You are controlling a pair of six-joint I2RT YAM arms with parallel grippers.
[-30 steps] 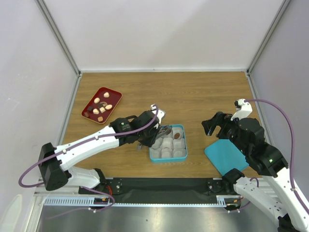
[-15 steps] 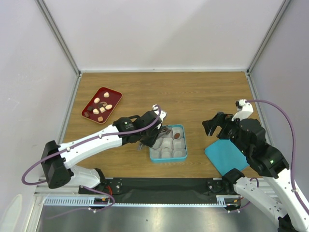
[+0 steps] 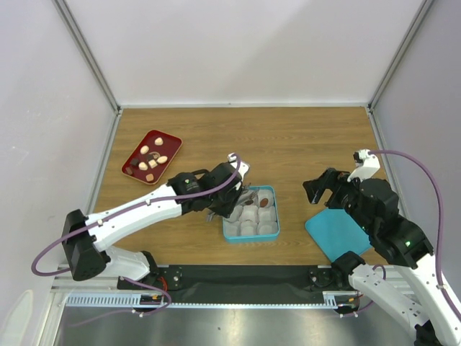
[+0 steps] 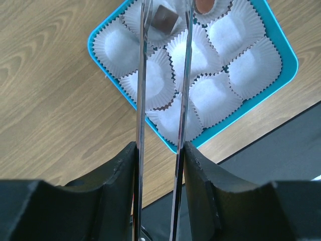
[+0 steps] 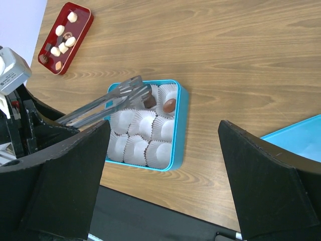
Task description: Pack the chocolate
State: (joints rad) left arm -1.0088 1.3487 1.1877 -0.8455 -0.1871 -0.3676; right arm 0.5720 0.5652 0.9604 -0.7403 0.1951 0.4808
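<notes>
Metal tongs [image 5: 103, 105] over blue tin [image 5: 177, 135] — brown chocolate [image 5: 169, 105] inside

Nine paper cups [image 4: 248, 68], two chocolates [image 4: 165, 17] among them, one tongs [image 4: 140, 90].

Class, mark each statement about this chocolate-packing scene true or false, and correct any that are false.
1. The left gripper holds metal tongs over the blue box. True.
2. Every cup in the box holds a chocolate. False: only two show, a dark square and a brown oval; the other paper cups in view are empty.
3. The right gripper grips the blue lid. False: it is open and empty, away from the lid.
4. Chocolates lie on the red tray. True.
</notes>
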